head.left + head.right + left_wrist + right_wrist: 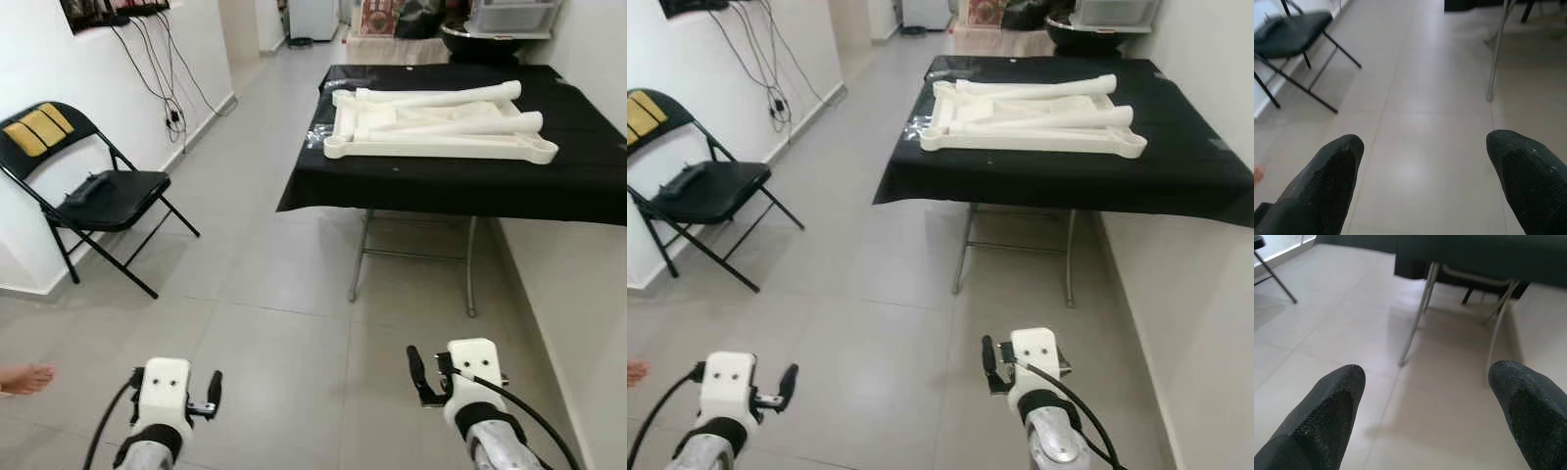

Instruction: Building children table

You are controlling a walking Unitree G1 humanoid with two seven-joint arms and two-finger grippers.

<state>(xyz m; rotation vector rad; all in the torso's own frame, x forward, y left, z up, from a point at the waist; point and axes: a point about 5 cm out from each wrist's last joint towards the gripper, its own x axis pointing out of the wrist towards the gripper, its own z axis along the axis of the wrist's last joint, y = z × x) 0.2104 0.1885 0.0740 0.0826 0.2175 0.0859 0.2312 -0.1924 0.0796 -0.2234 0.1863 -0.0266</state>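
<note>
Left pincer (208, 393) released, fingers (1327, 181) spread wide, nothing between them, held just above desk-top height over the tiled floor (265, 333), well short of the desk (588, 166). Right pincer (421, 377) likewise released and empty, fingers (1327, 411) apart, aimed at the desk's metal legs (1415, 318), nearer the desk than the left one but still apart from it.

Task thing: white children table parts (441, 122), a stack of long cream legs and frame pieces, lying flat on top of the desk's black cloth toward its near-left corner. Neither pincer touches them.

Left of the desk and well apart from it, against the wall: black folding chair (93, 191) with a dark object on the seat. A person's bare foot (24, 379) on the floor at the far left, just beside the left arm.

Step in hand, as judged: approach, no assembly begun, parts untouched. Next move calls for walking up to the desk's near edge, keeping both arms above the desk top, then reaching for the nearest frame piece with the pincers kept wide. Watch the foot close by when stepping off.
</note>
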